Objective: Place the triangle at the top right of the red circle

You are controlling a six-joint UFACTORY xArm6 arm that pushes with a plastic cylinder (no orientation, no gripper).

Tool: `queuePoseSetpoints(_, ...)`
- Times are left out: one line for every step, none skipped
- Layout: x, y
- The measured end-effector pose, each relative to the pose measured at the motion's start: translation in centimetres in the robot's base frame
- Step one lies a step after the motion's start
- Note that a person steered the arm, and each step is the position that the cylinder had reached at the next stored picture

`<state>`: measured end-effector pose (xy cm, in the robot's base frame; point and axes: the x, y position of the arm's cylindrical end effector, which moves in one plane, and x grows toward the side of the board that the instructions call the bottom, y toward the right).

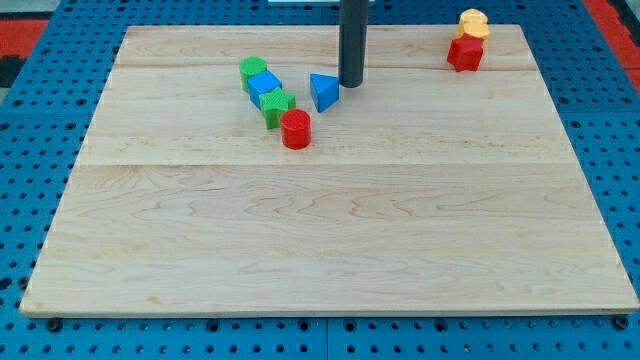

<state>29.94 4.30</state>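
Note:
The blue triangle (323, 92) lies on the wooden board (330, 230) near the view's top centre. The red circle (296, 129) stands just below and to the left of it, with a small gap between them. My tip (351, 84) is the lower end of a dark rod that comes down from the view's top edge. It rests just to the right of the blue triangle, very close to its right edge or touching it.
A green circle (252, 69), a blue block (265, 85) and a green block (277, 104) form a diagonal row left of the red circle. A yellow block (474, 23) and a red block (465, 53) sit at the view's top right.

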Motion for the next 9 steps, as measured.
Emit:
queuePoseSetpoints(-2.1,0.6)
queuePoseSetpoints(-2.5,-0.5)
queuePoseSetpoints(-2.5,-3.0)
queuePoseSetpoints(-2.5,-4.8)
queuePoseSetpoints(-2.5,-4.8)
queuePoseSetpoints(-1.9,-3.9)
queuePoseSetpoints(-0.1,-3.8)
queuePoseSetpoints(0.5,-3.8)
queuePoseSetpoints(0.9,-3.8)
